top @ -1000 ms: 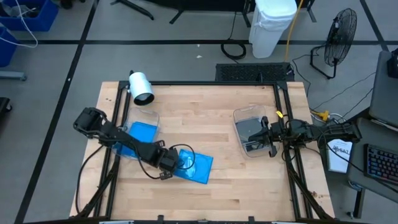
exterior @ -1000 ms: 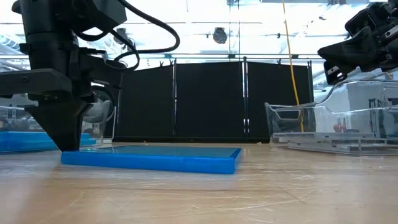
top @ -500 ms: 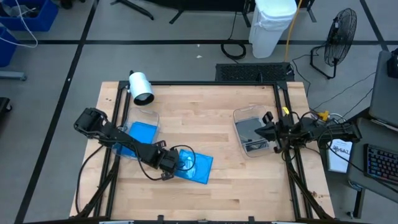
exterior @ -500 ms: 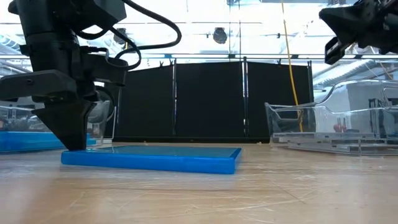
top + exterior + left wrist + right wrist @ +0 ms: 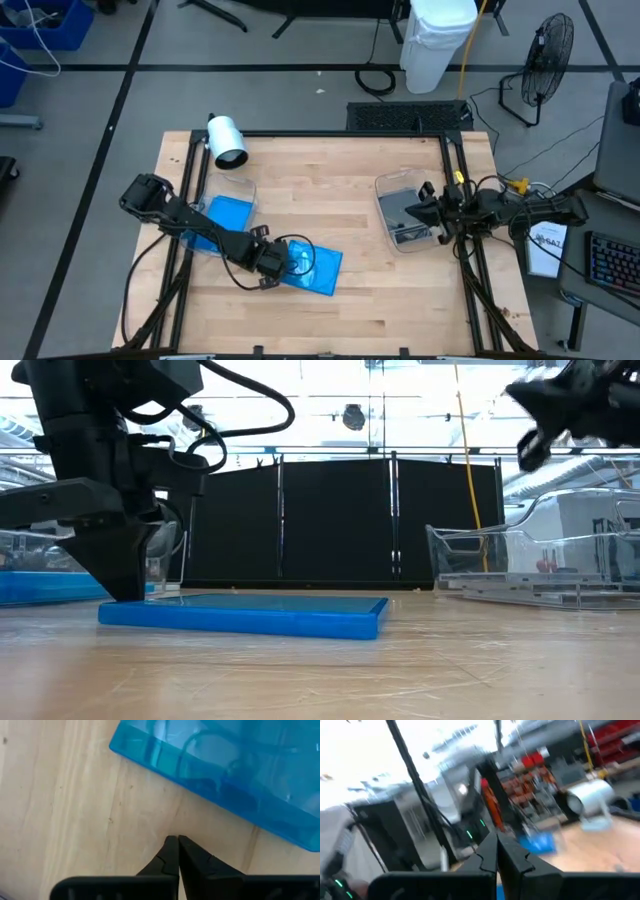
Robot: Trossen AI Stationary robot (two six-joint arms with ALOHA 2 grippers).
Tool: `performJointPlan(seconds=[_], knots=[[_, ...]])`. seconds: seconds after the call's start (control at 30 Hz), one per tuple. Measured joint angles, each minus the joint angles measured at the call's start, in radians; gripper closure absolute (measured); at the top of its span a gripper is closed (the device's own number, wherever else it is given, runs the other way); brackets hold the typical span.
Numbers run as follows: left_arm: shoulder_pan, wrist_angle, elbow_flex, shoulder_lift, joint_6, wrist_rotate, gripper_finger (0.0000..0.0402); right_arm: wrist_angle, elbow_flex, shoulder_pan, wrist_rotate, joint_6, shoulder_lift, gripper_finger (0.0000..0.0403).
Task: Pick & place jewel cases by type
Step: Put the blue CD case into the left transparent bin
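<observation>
A bright blue jewel case [image 5: 312, 266] [image 5: 250, 615] lies flat on the wood table, near the front and left of centre. My left gripper [image 5: 268, 264] [image 5: 177, 840] is shut and points down at the table beside the case's left end [image 5: 125, 595]. A second blue case [image 5: 225, 213] lies in a clear tub [image 5: 243, 186] at the left. A dark grey case [image 5: 404, 212] lies in the clear tub [image 5: 384, 186] at the right. My right gripper [image 5: 422, 207] [image 5: 496, 840] is shut with nothing in it, raised above that tub and tipped upward. My left gripper has its shut fingertips [image 5: 172, 845] down at the wood, a little short of the blue case's edge [image 5: 165, 770]. Nothing sits between the fingers. I cannot tell whether the tips touch the tabletop.
A white cylindrical device [image 5: 226, 140] stands at the table's far left corner. Black frame rails [image 5: 455, 170] run along the table's sides and far edge. Bare wood [image 5: 330, 195] lies between the two tubs.
My right gripper has risen above the right tub and tipped from pointing roughly level to pointing upward, rolling a little as it went. The blue case on the table has not moved.
</observation>
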Motion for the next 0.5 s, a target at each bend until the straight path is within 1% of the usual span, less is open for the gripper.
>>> performJointPlan(seconds=[0.1,0.17,0.23,0.33,0.5], knots=[[0.0,0.002,0.0,0.0,0.001,-0.017,0.0397,0.195,0.0,0.0,-0.003,0.024,0.061,0.0403],[0.0,0.008,-0.001,0.001,0.001,-0.027,0.0393,0.34,0.0,0.001,-0.006,0.024,0.111,0.0403],[0.0,0.017,-0.002,0.001,0.001,-0.03,0.0383,0.457,0.0,0.008,-0.042,0.024,0.168,0.0403],[0.001,0.036,-0.003,0.001,0.002,-0.033,0.037,0.541,0.0,0.034,-0.079,0.024,0.269,0.0403],[0.002,0.042,-0.002,0.002,0.01,-0.033,0.0367,0.653,0.013,0.112,-0.079,-0.001,0.463,0.0403]])
